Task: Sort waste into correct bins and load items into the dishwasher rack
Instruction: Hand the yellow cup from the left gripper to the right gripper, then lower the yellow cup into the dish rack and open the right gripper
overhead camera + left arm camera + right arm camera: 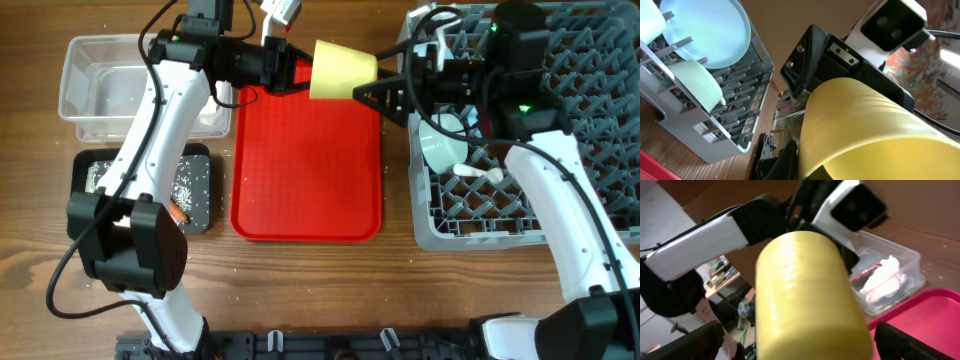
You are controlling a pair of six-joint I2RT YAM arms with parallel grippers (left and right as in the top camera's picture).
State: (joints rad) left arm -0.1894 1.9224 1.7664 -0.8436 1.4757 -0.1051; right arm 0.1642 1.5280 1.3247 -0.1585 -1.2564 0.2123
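Yellow cup (pixel 343 70) pinched midair in left jaws, right jaws spread around its base.

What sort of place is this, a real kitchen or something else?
Most likely a robotics lab bench set up as a dish-clearing station, not a home kitchen: two robot arms meet at a yellow cup above a wooden table, beside a grey dishwasher rack and a red tray.

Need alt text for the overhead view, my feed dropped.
A yellow cup hangs sideways above the red tray's far edge, the left gripper at its wide end and the right gripper at its narrow end. Grey dishwasher rack to the right, clear tub and black tray to the left.
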